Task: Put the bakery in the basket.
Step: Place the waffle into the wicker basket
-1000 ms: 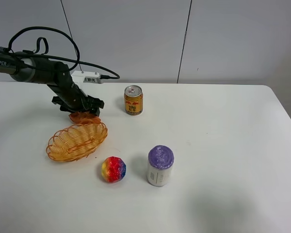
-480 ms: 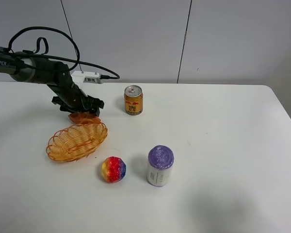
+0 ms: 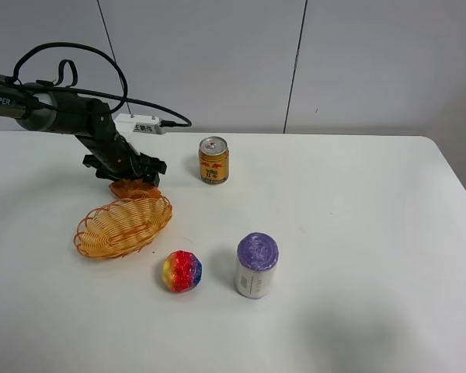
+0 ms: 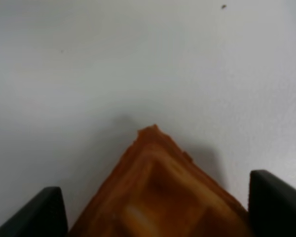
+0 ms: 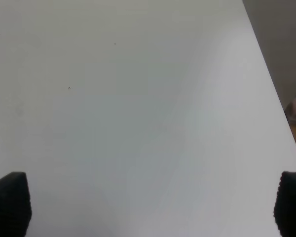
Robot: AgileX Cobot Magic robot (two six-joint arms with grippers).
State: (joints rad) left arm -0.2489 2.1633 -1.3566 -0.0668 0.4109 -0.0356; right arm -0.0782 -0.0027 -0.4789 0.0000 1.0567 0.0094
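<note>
The bakery (image 3: 133, 188), an orange-brown waffle wedge, lies on the table just behind the far rim of the wicker basket (image 3: 101, 237). My left gripper (image 3: 130, 176) is low over the wedge. In the left wrist view the wedge (image 4: 158, 182) fills the gap between the two dark fingertips (image 4: 47, 212), and the left gripper (image 4: 158, 210) is closed against its sides. My right gripper (image 5: 150, 207) is open and empty above bare white table; it is out of the exterior view.
A yellow drink can (image 3: 213, 160) stands right of the left gripper. A rainbow ball (image 3: 182, 270) and a purple-lidded white can (image 3: 256, 266) stand in front, right of the basket. A white box (image 3: 140, 124) with a cable is mounted on my left arm, above the gripper.
</note>
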